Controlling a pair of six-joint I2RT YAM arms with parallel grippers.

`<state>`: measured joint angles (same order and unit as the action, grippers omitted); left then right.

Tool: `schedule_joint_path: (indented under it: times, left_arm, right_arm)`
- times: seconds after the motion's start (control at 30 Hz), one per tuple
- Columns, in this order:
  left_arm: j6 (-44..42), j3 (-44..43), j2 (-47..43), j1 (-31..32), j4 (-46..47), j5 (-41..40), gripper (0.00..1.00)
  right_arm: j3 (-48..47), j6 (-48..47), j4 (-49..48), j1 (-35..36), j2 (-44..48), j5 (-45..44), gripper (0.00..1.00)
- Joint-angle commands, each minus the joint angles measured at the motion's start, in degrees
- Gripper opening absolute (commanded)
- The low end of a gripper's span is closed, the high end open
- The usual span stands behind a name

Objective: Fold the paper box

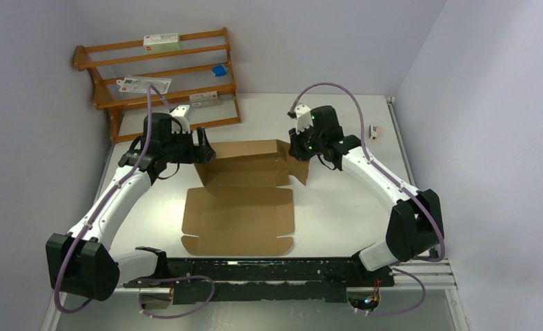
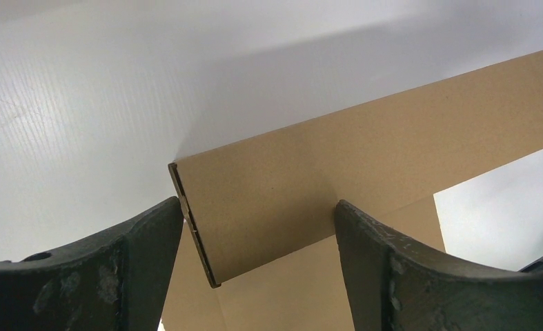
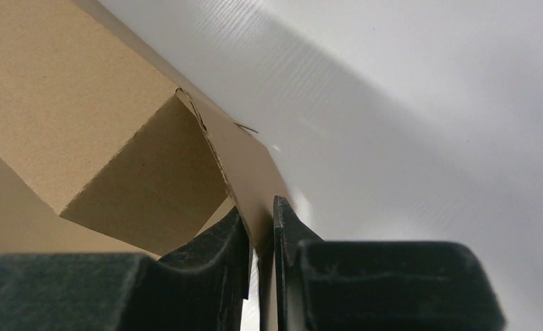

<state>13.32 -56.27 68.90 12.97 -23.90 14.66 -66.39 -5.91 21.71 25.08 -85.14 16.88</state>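
One box (image 1: 244, 200) is lying mid-table (image 1: 337, 207), with its back wall standing up. Two grippers are at it: the left gripper (image 2: 258, 214) is gaping open astride the box's left end, and the right gripper (image 3: 261, 221) is pinching its right flap.

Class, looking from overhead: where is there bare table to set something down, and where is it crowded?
Bare: between paper box and right arm; far strip beyond raised wall, beside rack. Crowded: that wall's ends, at left gripper and right gripper.
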Motion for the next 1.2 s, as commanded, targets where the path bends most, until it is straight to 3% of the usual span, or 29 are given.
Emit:
schedule_joint_path:
  times: [0.0, 0.17, 0.37, 0.63, 0.93, 1.03, 1.17]
  left_arm:
    - [0.0, -0.9, -1.1, 0.2, -0.5, -0.6, 0.83]
    - [-0.3, -3.6, -6.4, 0.3, -2.9, -9.0, 0.85]
    - [-0.1, -5.0, -11.6, 2.5, -4.3, -10.2, 0.84]
    - [2.3, 2.0, -16.6, 18.3, 1.2, -14.1, 0.81]
    - [10.0, 16.6, -17.2, 36.5, 20.6, -25.5, 0.83]
    - [10.7, 21.4, -14.0, 42.2, 30.1, -31.3, 0.84]
    - [9.5, 24.0, -7.1, 45.0, 41.3, -34.2, 0.86]
  right_arm:
    - [0.5, 2.6, -1.6, 1.8, 1.6, -3.3, 0.16]
    - [3.0, -1.1, -3.2, 1.8, 2.9, -2.6, 0.13]
    - [3.5, -0.7, -3.0, 2.2, 4.1, -2.8, 0.13]
    - [5.3, -1.1, -4.6, 2.6, 5.7, -3.0, 0.13]
    - [5.5, -0.7, -4.6, 2.7, 5.7, -2.0, 0.13]
    - [5.9, -0.4, -4.8, 2.7, 5.9, -1.6, 0.13]
    - [6.3, -0.1, -5.0, 2.9, 6.1, -1.1, 0.13]
